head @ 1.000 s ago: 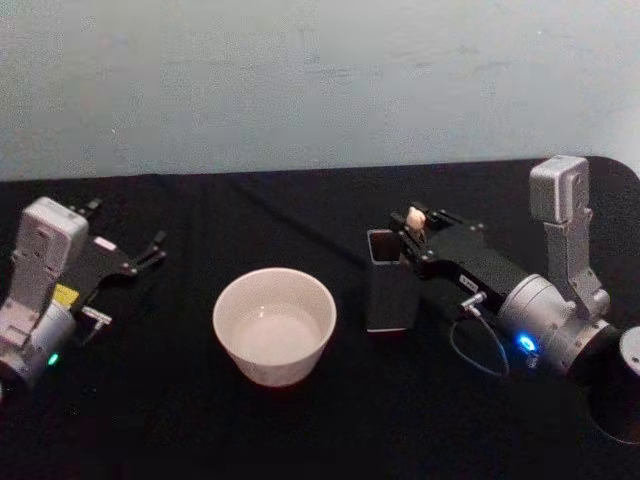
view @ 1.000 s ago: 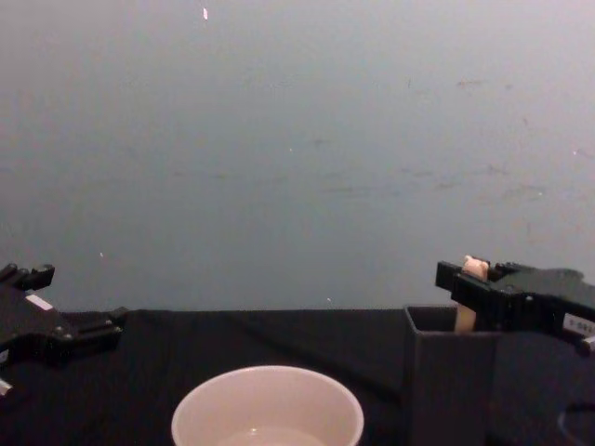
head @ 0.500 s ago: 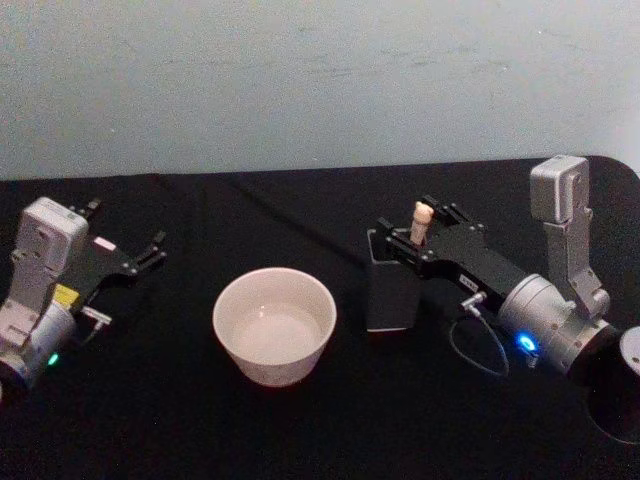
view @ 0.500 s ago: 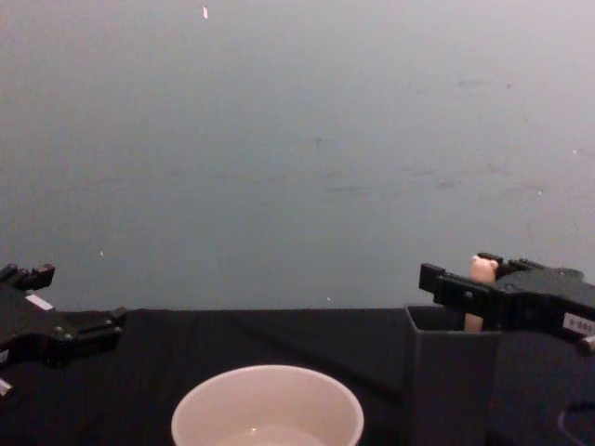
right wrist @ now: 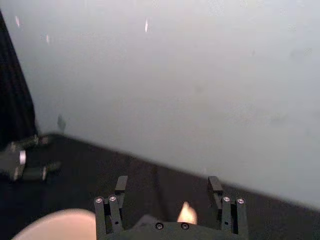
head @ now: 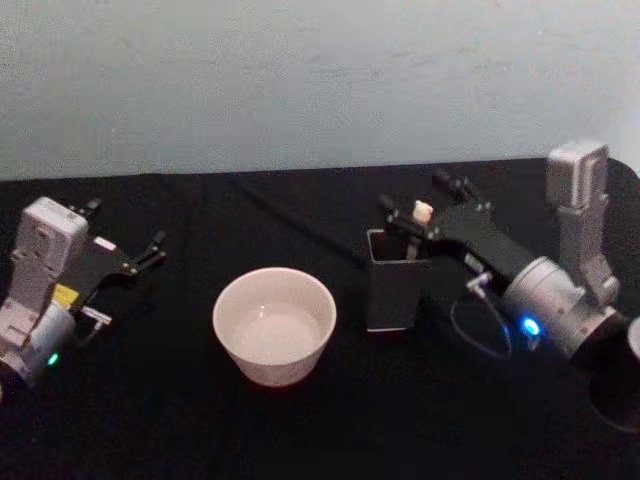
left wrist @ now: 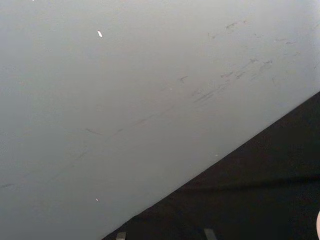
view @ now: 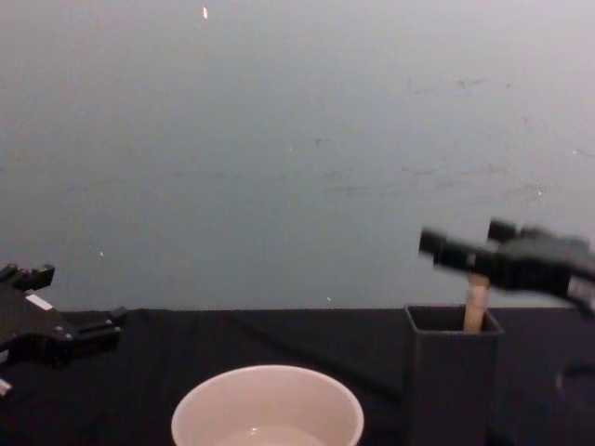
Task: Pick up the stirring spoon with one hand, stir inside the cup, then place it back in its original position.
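Right claw (head: 412, 222), black on silver-grey arm, has risen since half second ago; fingers spread either side of beige bear-topped stirring spoon (head: 421, 213), not clamped; spoon stands in tall dark grey square holder (head: 396, 290); grasp likely missed or not yet made; wide cream-white cup (head: 274, 324) waits left of holder on black worktop (head: 160, 420); spoon bowl hidden inside holder; left claw (head: 148, 252) parked, fingers apart.

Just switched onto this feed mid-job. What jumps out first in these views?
The right hand hangs open just above the dark grey holder on the black table, its fingers either side of the stirring spoon, whose beige handle sticks up out of the holder. The cream cup sits to the holder's left, apart from it. The left hand rests at the far left.
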Tool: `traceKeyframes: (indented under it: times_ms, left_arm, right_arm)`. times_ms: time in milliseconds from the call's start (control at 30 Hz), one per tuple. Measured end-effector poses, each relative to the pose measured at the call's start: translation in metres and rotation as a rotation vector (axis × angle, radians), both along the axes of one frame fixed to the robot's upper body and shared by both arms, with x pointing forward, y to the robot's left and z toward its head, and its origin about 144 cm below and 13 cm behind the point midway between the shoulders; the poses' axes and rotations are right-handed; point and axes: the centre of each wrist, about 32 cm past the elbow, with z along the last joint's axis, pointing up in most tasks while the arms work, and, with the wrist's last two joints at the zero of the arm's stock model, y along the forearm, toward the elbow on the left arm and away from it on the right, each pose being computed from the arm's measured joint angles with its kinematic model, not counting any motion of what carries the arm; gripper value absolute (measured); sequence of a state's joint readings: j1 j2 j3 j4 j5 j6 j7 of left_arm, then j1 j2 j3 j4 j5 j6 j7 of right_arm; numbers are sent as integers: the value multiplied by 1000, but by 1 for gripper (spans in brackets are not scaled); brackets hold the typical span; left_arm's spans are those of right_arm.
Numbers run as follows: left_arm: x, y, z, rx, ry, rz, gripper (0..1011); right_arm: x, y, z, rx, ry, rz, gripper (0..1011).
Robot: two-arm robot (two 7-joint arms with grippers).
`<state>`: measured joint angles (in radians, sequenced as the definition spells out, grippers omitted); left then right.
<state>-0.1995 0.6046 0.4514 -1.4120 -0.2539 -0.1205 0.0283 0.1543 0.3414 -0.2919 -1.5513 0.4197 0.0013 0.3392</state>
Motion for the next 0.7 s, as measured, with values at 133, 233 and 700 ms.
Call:
traceKeyframes:
  times_ms: [133,233,700]
  left_arm:
    - [0,0,0,0,0,0,1001]
    - [0,0,0,0,0,0,1001]
    - [0,0,0,0,0,0,1001]
  right_arm:
    - [6,-3,15,58,-83,-40,1000]
    - [11,-6,24,93,-144,-110,1000]
    - [5,-26,-13,-91,-88,-318,1000]
